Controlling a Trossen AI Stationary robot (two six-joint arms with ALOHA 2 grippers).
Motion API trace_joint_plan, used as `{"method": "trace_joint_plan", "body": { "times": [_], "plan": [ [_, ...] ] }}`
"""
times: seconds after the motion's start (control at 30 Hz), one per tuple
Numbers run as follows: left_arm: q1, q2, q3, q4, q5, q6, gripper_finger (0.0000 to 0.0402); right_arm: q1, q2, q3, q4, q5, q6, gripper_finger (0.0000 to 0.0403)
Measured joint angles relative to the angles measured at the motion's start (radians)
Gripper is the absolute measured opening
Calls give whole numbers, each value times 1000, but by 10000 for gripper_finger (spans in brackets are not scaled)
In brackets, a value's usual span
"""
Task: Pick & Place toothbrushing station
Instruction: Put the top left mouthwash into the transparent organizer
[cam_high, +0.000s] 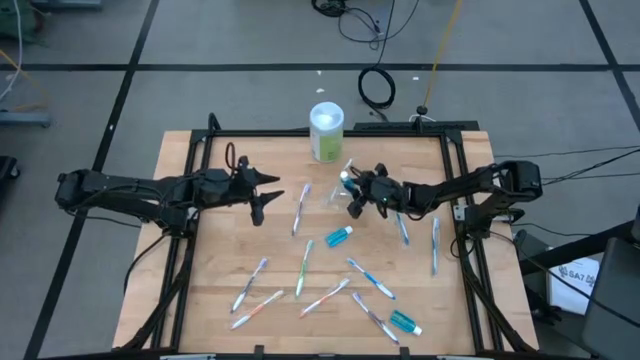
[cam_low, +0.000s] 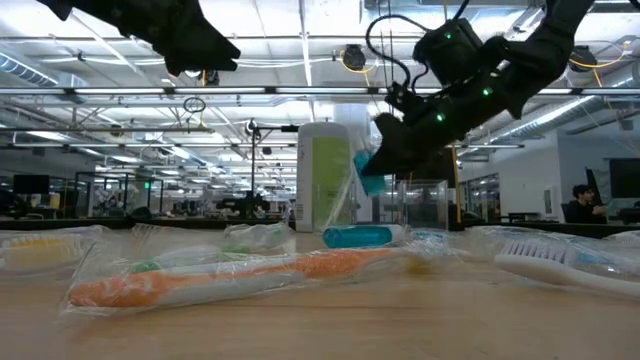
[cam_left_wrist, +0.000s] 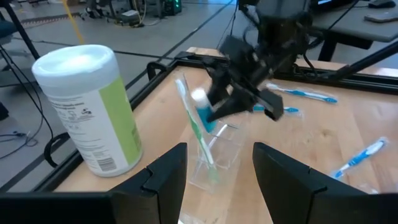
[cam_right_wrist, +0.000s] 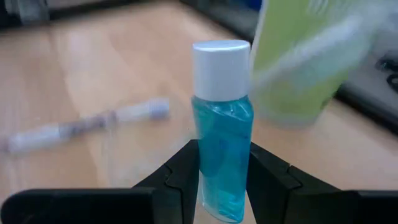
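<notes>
Right now right gripper (cam_right_wrist: 222, 180) fingers pinch a teal tube (cam_right_wrist: 221, 158) upright, just above the clear holder (cam_left_wrist: 214, 163); left gripper (cam_left_wrist: 217, 177) fingers spread nearby.

A robotics lab in a large open-plan hall: ceiling strip lights (cam_low: 300, 95), glass partitions (cam_low: 120, 190), a seated person (cam_low: 582, 203) at a far desk, cables (cam_high: 377, 87) on grey floor (cam_high: 250, 40) around a framed wooden surface (cam_high: 200, 300).
</notes>
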Motion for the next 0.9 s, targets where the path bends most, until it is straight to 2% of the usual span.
{"method": "trace_joint_plan", "body": {
  "times": [0.37,0.6,0.9],
  "plan": [
    [0,0,0,-2,1,10,191,-2,62,1,17,-10,68,102],
    [0,1,0,-6,1,10,191,-2,116,2,105,-9,21,105],
    [0,1,0,-6,2,10,191,-1,115,1,100,-13,19,160]
  ]
}}
